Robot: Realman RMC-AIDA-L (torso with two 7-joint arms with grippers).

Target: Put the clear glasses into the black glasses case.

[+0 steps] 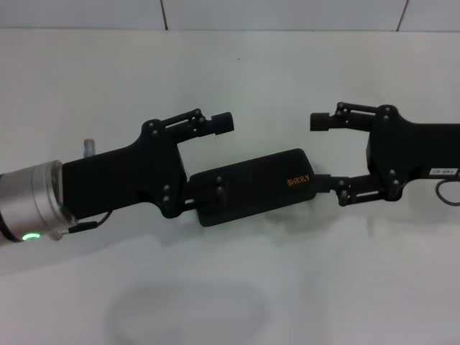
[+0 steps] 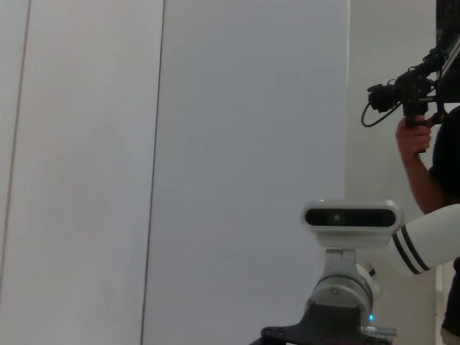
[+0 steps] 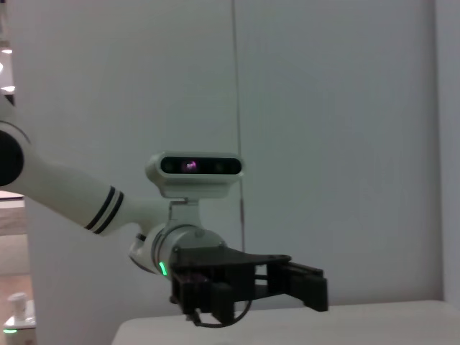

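The oblong black hard-shell glasses case (image 1: 251,187) with orange lettering lies shut on the white table (image 1: 108,86). The left gripper (image 1: 224,158) spreads wide at one end of the case, its nearer finger held well above the lid. The right gripper (image 1: 320,152) spreads wide at the opposite end, its nearer fingertip well higher than the case. A faint dark patch nearer the robot than the case is a soft shadow.

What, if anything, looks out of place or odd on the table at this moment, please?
The black glasses case is shut and lies slanted between the open left gripper and the open right gripper. No clear glasses show outside it, only a soft shadow on the table nearer the robot. Nothing looks spilled or damaged.
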